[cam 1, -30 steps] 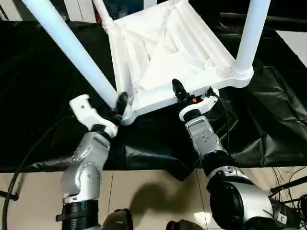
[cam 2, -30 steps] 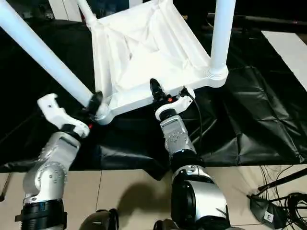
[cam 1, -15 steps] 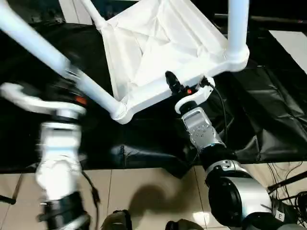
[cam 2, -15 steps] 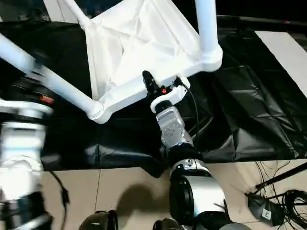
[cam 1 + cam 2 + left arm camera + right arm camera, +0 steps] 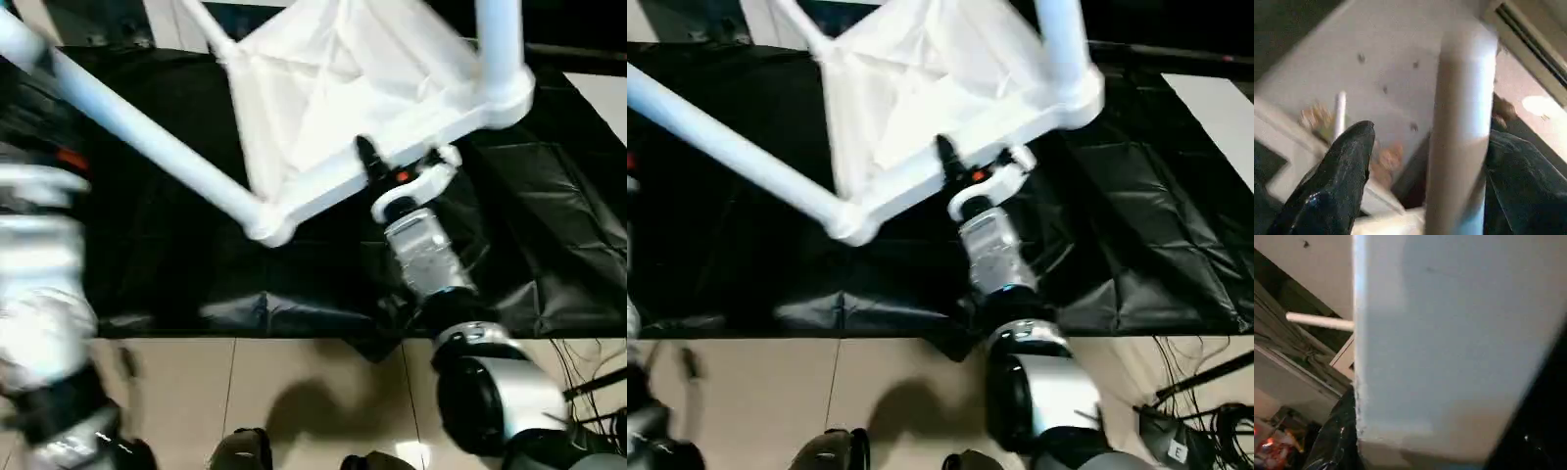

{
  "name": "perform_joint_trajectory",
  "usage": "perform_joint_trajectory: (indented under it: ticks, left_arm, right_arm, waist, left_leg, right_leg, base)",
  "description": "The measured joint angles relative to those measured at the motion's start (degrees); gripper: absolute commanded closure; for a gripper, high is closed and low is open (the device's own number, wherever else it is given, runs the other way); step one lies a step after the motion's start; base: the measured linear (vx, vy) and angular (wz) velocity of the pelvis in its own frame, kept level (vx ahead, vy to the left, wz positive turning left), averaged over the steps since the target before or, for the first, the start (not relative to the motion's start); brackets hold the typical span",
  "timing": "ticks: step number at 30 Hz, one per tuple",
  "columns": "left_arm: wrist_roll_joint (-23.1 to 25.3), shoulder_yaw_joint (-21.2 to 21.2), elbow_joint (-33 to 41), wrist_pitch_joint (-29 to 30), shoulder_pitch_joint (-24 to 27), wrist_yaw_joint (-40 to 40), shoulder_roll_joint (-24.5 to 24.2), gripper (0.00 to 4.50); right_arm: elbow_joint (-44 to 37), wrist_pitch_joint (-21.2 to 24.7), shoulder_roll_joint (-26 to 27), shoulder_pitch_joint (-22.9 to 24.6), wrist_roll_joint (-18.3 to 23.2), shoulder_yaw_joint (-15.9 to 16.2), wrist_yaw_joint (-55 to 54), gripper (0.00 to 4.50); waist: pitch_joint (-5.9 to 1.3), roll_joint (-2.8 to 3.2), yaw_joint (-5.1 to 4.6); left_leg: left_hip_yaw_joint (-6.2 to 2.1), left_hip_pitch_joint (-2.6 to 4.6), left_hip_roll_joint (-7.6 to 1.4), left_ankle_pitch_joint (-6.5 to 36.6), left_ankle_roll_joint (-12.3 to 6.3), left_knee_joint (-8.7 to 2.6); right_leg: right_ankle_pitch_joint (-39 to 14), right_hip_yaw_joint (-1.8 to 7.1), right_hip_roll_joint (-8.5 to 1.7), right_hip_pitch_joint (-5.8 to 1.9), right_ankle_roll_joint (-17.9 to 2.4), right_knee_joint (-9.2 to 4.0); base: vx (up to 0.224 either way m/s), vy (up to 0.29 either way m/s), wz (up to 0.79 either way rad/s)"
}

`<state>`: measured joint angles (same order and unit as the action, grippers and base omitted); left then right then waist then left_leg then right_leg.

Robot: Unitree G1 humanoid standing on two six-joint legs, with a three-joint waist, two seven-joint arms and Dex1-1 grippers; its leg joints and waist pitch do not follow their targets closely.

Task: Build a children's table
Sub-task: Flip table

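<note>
Over a black cloth [image 5: 549, 225] spread on a table, the robot's left gripper [image 5: 1425, 147] has its two black fingers apart on either side of a white tubular leg [image 5: 137, 137], which slants up from the near-left corner socket [image 5: 269, 223] of the overturned white tabletop [image 5: 333, 88]. Further right, the right gripper [image 5: 377, 168] is clamped on the tabletop's near edge, one black finger showing above the rim. At the near-right corner another leg [image 5: 500, 39] stands upright in its socket.

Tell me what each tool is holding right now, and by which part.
The right tool clamps the tabletop by its near edge rail. The left tool straddles a leg; a firm grip cannot be told.
</note>
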<state>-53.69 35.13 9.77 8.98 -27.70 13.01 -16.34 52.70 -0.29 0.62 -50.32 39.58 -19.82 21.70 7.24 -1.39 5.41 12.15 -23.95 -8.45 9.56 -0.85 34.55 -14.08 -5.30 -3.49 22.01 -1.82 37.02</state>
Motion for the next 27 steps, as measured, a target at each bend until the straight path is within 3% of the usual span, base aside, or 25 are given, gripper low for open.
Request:
perform_joint_trajectory:
  ticks: [2, 5, 8, 9, 10, 13, 17, 24, 27]
  left_arm:
    - [-0.9, 3.9, -1.4, -2.0, -1.6, -0.5, -2.5, 0.69]
    - [-2.9, 12.0, -4.8, -4.9, -2.2, -2.3, -7.2, 0.69]
    - [-3.5, 13.1, -5.1, -5.0, -3.8, -2.3, -9.4, 0.69]
    - [-2.7, 11.8, -5.0, -4.2, -4.0, -1.8, -9.8, 0.69]
    - [-2.0, 10.5, -4.8, -3.5, -3.7, -1.3, -10.1, 0.4]
    - [7.2, 2.0, -3.8, 0.4, 0.3, 0.8, -13.9, 0.33]
    - [13.9, -5.6, -3.7, 2.2, 0.7, 0.8, -15.1, 0.0]
    - [17.9, -9.6, -1.5, 2.2, -1.5, 0.5, -18.6, 0.0]
    - [19.0, -13.2, 0.5, 5.4, -1.8, 1.6, -20.4, 0.0]
  right_arm:
    - [-0.4, -0.6, -3.0, 0.2, -0.7, -0.6, 0.0, 2.59]
    - [-0.6, -1.7, -8.3, 2.6, -0.7, -4.6, 0.5, 2.63]
    - [-0.6, -2.2, -8.8, 3.4, -0.1, -5.8, 0.2, 2.75]
    - [-0.8, -2.6, -8.6, 3.4, -0.3, -5.6, -0.1, 2.75]
    - [-0.9, -2.6, -8.6, 3.4, -0.6, -5.6, -0.2, 2.75]
    - [-2.7, -2.6, -9.1, 3.5, -2.0, -4.2, -1.1, 2.75]
    - [-5.8, -2.7, -10.4, 3.2, -5.7, -1.0, -2.0, 2.75]
    - [-7.7, -3.8, -12.7, 1.0, -12.9, 2.7, -5.4, 2.77]
    - [-8.7, -5.3, -13.0, 0.8, -16.4, 3.9, -10.5, 2.79]
  waist:
    - [0.0, 0.0, 0.25]
    - [0.0, -0.09, 0.6]
    - [0.0, -0.09, 0.44]
    - [0.0, -0.09, 0.2]
    - [0.0, -0.1, 0.03]
    - [0.03, -0.13, -0.33]
    - [0.05, -0.18, -0.49]
    - [0.03, -0.21, -0.11]
    - [0.03, -0.21, 0.25]
  left_leg:
    - [0.15, 0.05, -0.01, 0.0, 0.02, -0.02]
    - [0.81, -0.02, -0.1, 0.0, 0.03, -0.07]
    - [1.0, -0.04, -0.09, -0.3, -0.29, -0.06]
    - [1.03, -0.04, -0.07, -0.3, -0.3, -0.05]
    - [1.04, -0.05, -0.07, -0.3, -0.3, -0.05]
    - [1.06, -0.06, -0.07, -0.3, -0.29, -0.07]
    - [1.05, -0.06, -0.1, -0.3, -0.16, -0.19]
    - [1.02, -0.17, -0.14, -0.5, 0.0, -0.29]
    - [1.06, -0.23, -0.14, -0.5, 0.0, -0.26]
  right_leg:
    - [0.0, 0.24, -0.01, -0.15, 0.0, -0.02]
    - [-0.1, 1.19, 0.06, -0.14, 0.1, -0.01]
    - [0.1, 1.54, 0.07, -0.12, 0.3, 0.0]
    - [0.1, 1.6, 0.07, -0.11, 0.4, 0.0]
    - [0.1, 1.62, 0.06, -0.1, 0.4, -0.02]
    - [0.3, 1.64, 0.04, -0.02, 0.7, -0.03]
    - [0.3, 1.63, 0.06, 0.12, 0.9, -0.01]
    - [0.2, 1.61, 0.12, 0.22, 1.0, -0.02]
    - [0.2, 1.63, 0.09, 0.2, 1.0, -0.04]
  base:
    - [0.0, 0.0, 0.0]
    - [0.0, 0.0, 0.0]
    - [0.0, 0.0, 0.0]
    - [0.0, 0.0, 0.0]
    - [0.0, 0.0, 0.0]
    - [0.0, 0.0, 0.0]
    - [0.0, 0.0, 0.0]
    - [0.0, 0.0, 0.0]
    - [0.0, 0.0, 0.0]
